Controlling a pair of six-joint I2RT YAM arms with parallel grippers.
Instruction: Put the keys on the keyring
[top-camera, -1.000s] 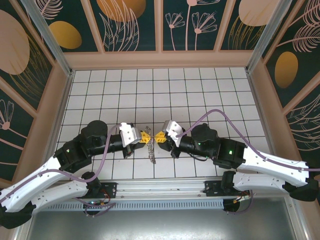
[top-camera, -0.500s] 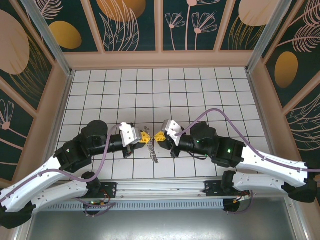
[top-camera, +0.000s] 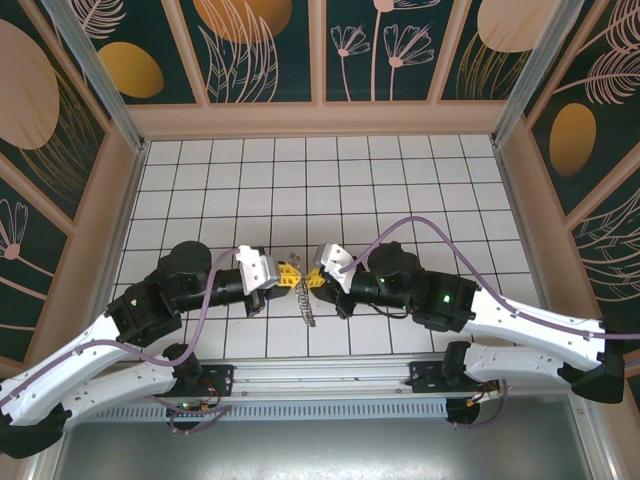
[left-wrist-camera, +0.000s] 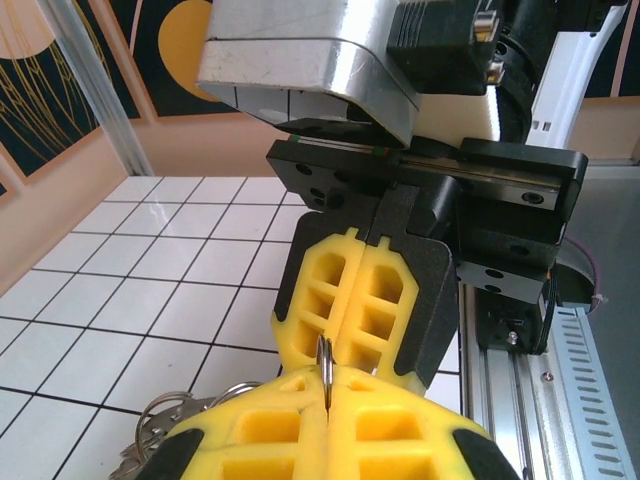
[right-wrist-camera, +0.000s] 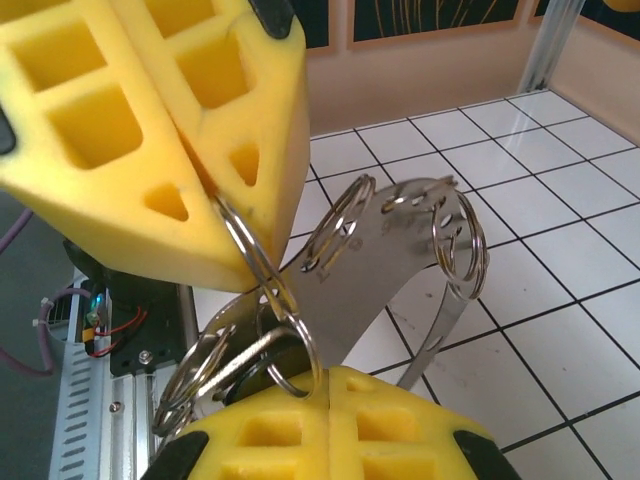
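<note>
i am looking down on the white tiled table (top-camera: 400, 180), with the left arm (top-camera: 110, 345) and right arm (top-camera: 520, 325) both reaching in toward its near middle. the two arms are meeting tip to tip there, well above the tiles.

the left gripper (top-camera: 288, 275) is pressing its yellow fingers fully together, with no gap between them, and is pinching the thin wire of the keyring (right-wrist-camera: 243, 245). the right gripper (top-camera: 310, 279) is facing it, almost touching. its fingers are likewise squeezed together beside a link of the same run of rings. so the keyring is hanging in the air between the two tips, held by the left one only.

in the right wrist view a flat metal strip (right-wrist-camera: 395, 255) is curving up beside the pinch. it is carrying more rings through its holes, and i cannot tell whether it is a key.

the keys (top-camera: 306, 308) are dangling as a small bunch under the meeting point. their low end is hanging well above the tiles just near of the grippers. i am not able to tell from here whether any key is threaded on.
</note>
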